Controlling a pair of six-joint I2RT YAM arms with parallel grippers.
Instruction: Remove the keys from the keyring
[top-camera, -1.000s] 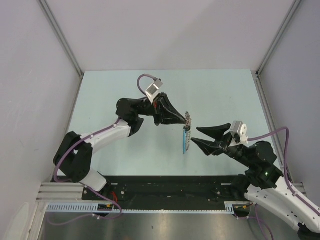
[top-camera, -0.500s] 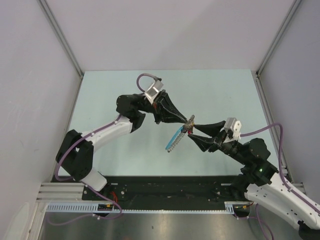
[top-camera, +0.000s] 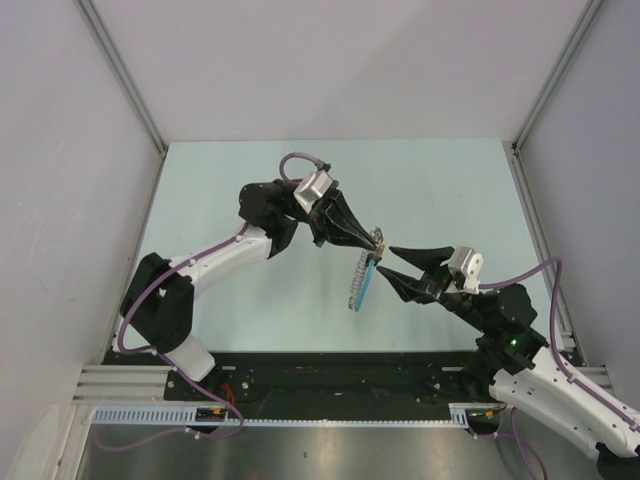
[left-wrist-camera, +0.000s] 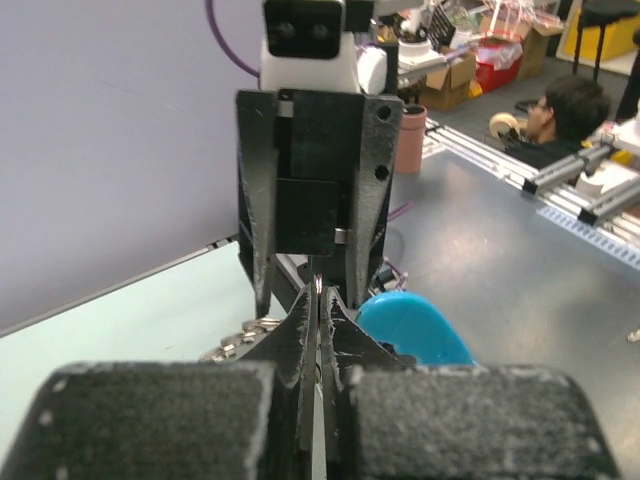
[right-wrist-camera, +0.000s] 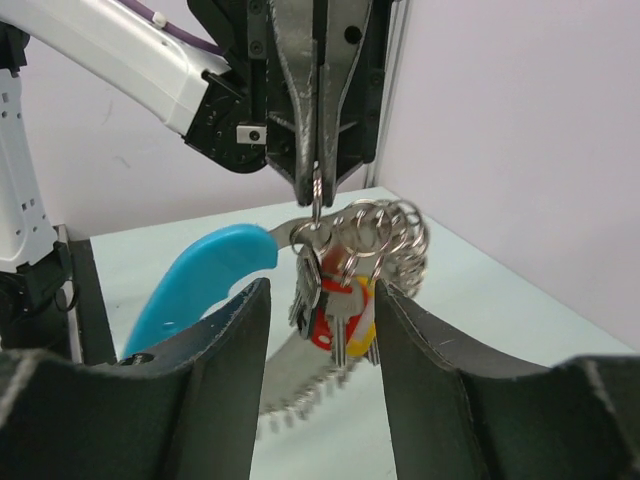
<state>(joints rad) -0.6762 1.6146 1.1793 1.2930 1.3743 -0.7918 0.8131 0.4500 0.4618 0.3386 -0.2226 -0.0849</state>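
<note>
swung back down, the blue strap (top-camera: 366, 284) hangs; left gripper (top-camera: 377, 238) pinches the keyring (right-wrist-camera: 316, 188), keys (right-wrist-camera: 322, 292) dangling between the right gripper (top-camera: 385, 258), fingers (right-wrist-camera: 222, 362) spread.

bright blue strap (right-wrist-camera: 200, 275), silvery keys (right-wrist-camera: 308, 287), perhaps red-tagged

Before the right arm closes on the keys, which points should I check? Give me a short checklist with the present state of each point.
1. Left jaws grip the keyring: ok, they are shut on a thin ring at their tips.
2. Right jaws ready to close: ok, they are spread wide.
3. Keys between the right jaws: ok, in the right wrist view the cluster hangs between them.
4. One key separated from the rest: not ok, the keys bunch with several rings and red and yellow tags.
5. Blue strap out of the closing path: cannot tell, it hangs close beside one right jaw.
</note>
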